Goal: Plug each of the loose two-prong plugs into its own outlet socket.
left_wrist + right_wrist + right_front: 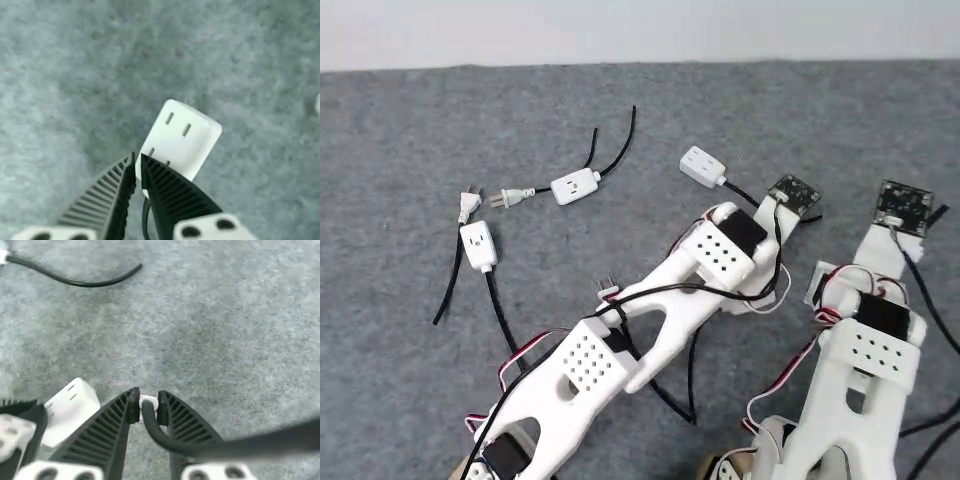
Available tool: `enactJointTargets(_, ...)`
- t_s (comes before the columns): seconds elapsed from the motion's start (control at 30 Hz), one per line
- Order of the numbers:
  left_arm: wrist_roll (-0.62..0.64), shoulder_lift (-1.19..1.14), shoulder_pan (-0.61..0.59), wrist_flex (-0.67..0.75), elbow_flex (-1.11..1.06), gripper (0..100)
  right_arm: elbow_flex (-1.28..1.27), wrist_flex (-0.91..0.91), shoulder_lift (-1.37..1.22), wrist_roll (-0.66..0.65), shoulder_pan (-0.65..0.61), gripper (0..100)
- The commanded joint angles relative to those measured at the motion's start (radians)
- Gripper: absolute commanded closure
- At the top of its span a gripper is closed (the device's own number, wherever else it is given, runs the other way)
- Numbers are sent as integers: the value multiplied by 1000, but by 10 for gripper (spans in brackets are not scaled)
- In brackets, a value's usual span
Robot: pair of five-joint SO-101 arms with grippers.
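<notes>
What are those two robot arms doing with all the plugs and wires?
They are plugging things in. The left claw is pinched on the cord end of a white socket. Right beside it, the right claw grips what looks like a small white plug on a black cord. That plug is not in the socket yet. Another socket and a loose plug lie on the grey mat.

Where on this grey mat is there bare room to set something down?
Bare mat: the strip along the wall, behind the sockets; the left side, beyond the left socket; the far right corner, past the right socket. Crowded: the middle, around the plugs, and the near side, under the left arm and right arm.
</notes>
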State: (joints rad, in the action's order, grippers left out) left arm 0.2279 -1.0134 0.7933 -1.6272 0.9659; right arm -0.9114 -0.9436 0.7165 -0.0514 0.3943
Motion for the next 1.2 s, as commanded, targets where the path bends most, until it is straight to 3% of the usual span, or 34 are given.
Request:
enactJointTargets(0.0,25,9,49,-43,39,988,14,21,10,-41,53,991)
enactJointTargets(0.63,18,-74,198,-55,42,987,17,96,7,-273,366,991)
enactJointTargets(0.97,6,-63,195,-58,47,987,-2,127,10,-212,355,991)
enactJointTargets(1.17,-49,3,213,-132,131,987,-2,128,5,-209,349,991)
